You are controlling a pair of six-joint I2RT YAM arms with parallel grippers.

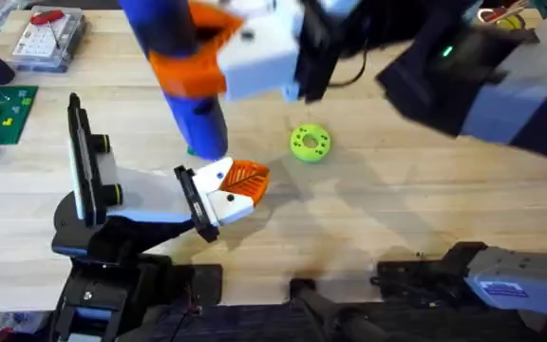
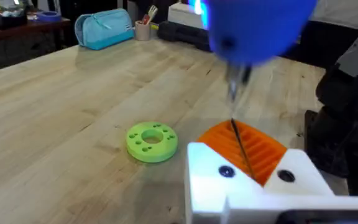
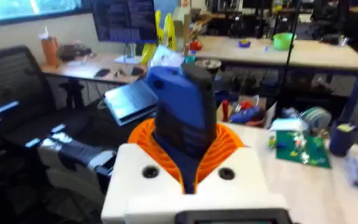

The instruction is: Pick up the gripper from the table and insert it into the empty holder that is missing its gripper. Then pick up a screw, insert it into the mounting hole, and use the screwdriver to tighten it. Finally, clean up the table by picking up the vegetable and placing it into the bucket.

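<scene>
Right wrist view, right jaws [image 3: 188, 168] clamping screwdriver [image 3: 185, 112], left jaws' state unclear.

The screwdriver [image 1: 183, 71] — chunky bright blue body, thin metal bit [image 2: 240, 140] — stands nearly upright, bit down, gripped in the right gripper [image 3: 188, 168], beside the lime-green disc [image 1: 310, 142].

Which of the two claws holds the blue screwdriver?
The right claw, shut on the screwdriver; the left claw is low at the table, near its bit.
</scene>
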